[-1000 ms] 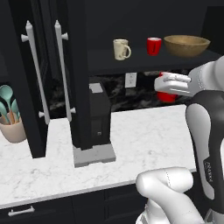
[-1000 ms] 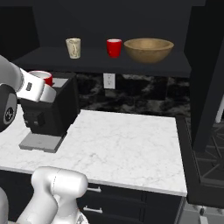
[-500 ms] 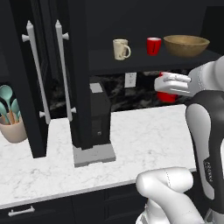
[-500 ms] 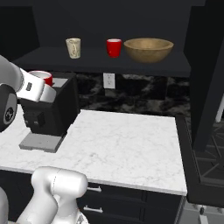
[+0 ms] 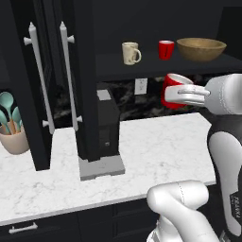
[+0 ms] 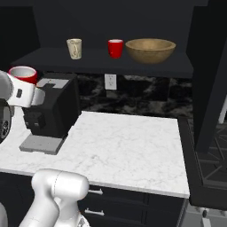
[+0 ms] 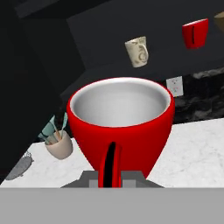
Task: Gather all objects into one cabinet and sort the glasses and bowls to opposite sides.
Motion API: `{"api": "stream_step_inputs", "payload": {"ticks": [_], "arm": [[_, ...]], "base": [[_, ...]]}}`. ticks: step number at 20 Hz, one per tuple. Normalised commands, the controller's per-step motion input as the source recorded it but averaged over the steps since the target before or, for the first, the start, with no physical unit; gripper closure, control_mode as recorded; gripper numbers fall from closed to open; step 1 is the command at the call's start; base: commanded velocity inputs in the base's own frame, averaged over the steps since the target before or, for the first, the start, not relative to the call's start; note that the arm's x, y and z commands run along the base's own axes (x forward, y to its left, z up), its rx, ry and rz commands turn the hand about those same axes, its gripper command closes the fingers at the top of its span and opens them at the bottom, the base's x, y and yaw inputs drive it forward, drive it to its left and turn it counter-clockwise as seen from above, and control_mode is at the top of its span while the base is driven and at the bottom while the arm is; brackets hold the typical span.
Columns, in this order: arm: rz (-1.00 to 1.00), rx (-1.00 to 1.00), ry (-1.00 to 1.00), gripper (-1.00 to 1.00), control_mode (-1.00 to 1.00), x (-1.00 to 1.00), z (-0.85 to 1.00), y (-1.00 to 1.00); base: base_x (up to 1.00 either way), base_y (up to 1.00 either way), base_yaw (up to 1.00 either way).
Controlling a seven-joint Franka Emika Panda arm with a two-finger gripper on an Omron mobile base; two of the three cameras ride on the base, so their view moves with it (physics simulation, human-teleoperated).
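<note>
So the tool (image 5: 176, 96) has its jaws clamped tight on one red cup (image 5: 173, 90) — it grips the cup by its thin handle, which you can see in the hand view as a red strip running down the front of the cup (image 7: 120, 127) between the two dark tips. The cup is held upright in the air, above the white marble bench (image 5: 156, 151) and just below the cabinet shelf (image 5: 142, 68), off to the right of the black coffee machine (image 5: 105, 130). Inside it's pale grey-white.

The other red cup (image 5: 166, 49) is sitting on the open shelf of the black upper cabinet, between the cream mug (image 5: 130, 53) on its left and the wooden bowl (image 5: 201, 49) on its right. From the right base view, cup (image 6: 115, 48) and bowl (image 6: 150, 50) stand just beside each other, with the mug (image 6: 74, 48) a bit further apart. The mug has a faint swirly mark on it, clearest in the hand view (image 7: 138, 51).

The cabinet door (image 5: 56, 85) is swung open on the left, its long silver bar handles (image 5: 67, 78) facing out. Further left on the bench there's a beige pot of teal utensils (image 5: 13, 130) — well apart from everything else.
</note>
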Motion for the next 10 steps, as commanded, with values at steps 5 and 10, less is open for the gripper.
{"api": "stream_step_inputs", "payload": {"ticks": [5,10], "arm": [[0.09,0.07,0.0,1.0,-1.0,0.46,0.28,0.22],[0.01,0.03,0.0,1.0,-1.0,0.05,0.43,0.47]], "base": [[0.0,0.0,0.0],[0.0,0.0,0.0]]}}
